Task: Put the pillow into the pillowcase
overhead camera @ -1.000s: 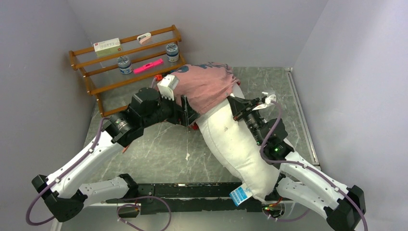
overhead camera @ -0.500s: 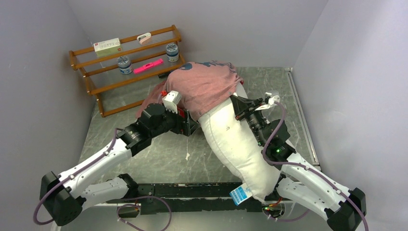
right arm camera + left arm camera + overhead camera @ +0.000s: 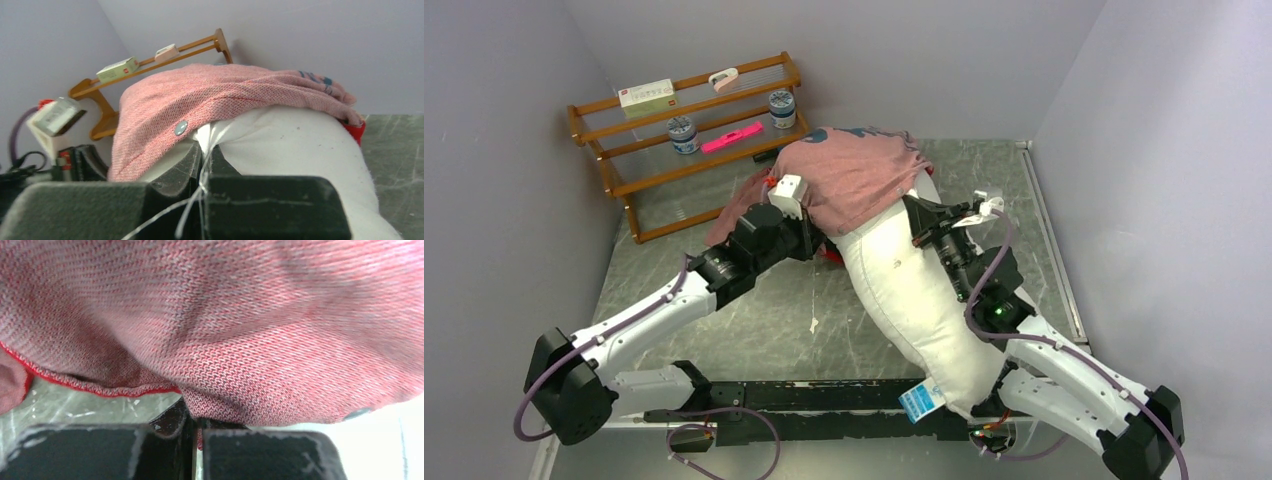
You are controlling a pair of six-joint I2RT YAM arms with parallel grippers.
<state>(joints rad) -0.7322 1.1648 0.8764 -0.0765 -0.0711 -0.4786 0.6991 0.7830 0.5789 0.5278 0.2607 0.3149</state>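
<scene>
Tbh the pillowcase [image 3: 854, 180] was only capping the pillow's [image 3: 914, 300] far end on the worktop [image 3: 754, 300], so its hem, pinched tight in the left claw [image 3: 192, 432], was best dragged nearward, pillow kept pinched by the closed right claw [image 3: 202, 170].

In the far left corner stands a wooden rack [image 3: 624, 185], with a white and green box [image 3: 646, 95] and a small pink and white object [image 3: 723, 78] on its top rails. Lower down sit the left jar [image 3: 683, 134] and the right jar [image 3: 782, 108], a flat bright pink item [image 3: 732, 137] lying between them. It all rests on a grey marbled table [image 3: 754, 310] hemmed in by plain pale walls [image 3: 924, 60].
</scene>
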